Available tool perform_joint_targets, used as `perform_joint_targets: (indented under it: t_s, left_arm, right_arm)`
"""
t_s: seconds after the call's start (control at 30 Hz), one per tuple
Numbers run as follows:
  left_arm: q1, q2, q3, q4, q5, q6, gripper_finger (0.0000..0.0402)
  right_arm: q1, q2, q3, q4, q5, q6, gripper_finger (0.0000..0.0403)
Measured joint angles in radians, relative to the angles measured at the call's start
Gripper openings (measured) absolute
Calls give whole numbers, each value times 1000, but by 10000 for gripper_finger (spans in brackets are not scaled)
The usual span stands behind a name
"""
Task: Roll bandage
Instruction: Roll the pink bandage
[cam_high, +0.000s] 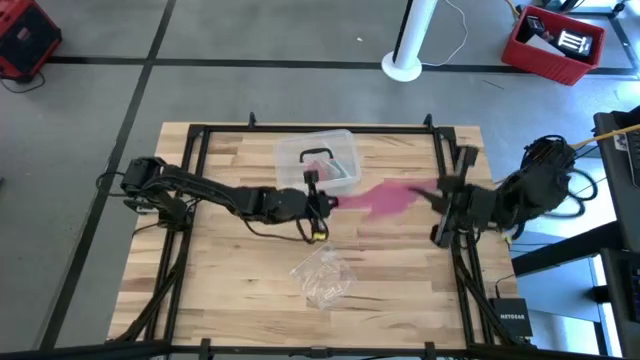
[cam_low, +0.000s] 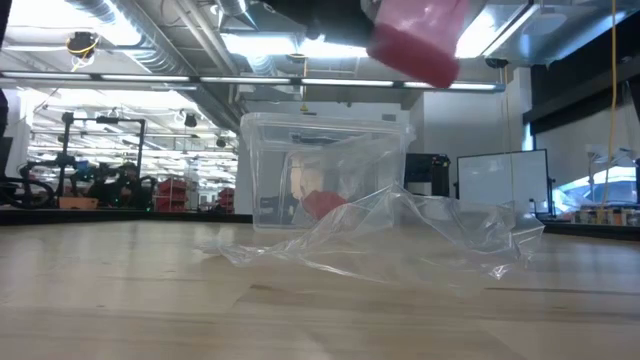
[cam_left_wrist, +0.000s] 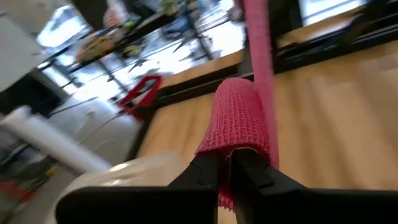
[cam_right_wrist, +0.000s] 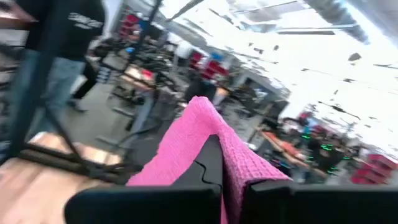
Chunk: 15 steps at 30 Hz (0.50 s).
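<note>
- Wooden table (cam_high: 230, 270) inside a black frame, grey floor around; workshop with racks and ceiling lights beyond.
- Clear box (cam_high: 318, 160) just behind the left gripper (cam_high: 318, 203); crumpled wrapper (cam_high: 322, 277) in front of it.
- Bandage (cam_high: 385, 196) stretched crosswise between both pincers, long axis left to right, lifted off the table.
- Left gripper clenched on one bandage end; right gripper (cam_high: 440, 200) clenched on the other.
</note>
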Motion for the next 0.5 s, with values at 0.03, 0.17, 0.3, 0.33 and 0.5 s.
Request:
perform_joint_targets:
  t_s: [0.03, 0.17, 0.3, 0.33, 0.5]
  left_arm:
    - [-13, 1, 0, 1, 18, -5, 4]
    - [-64, -1, 1, 1, 70, -31, 4]
    - [-117, -5, 1, 8, 93, -20, 5]
    - [-132, -5, 1, 11, 94, -20, 4]
    - [-198, -8, 1, 17, 107, -36, 5]
  right_arm:
    - [-18, -3, 11, -2, 2, -2, 1]
    - [-113, -32, 29, -79, 6, 7, 1]
    - [-261, -54, 29, -192, -63, 102, 1]
    - [-301, -55, 29, -223, -101, 135, 1]
    - [-520, -58, 14, -353, -292, 258, 1]
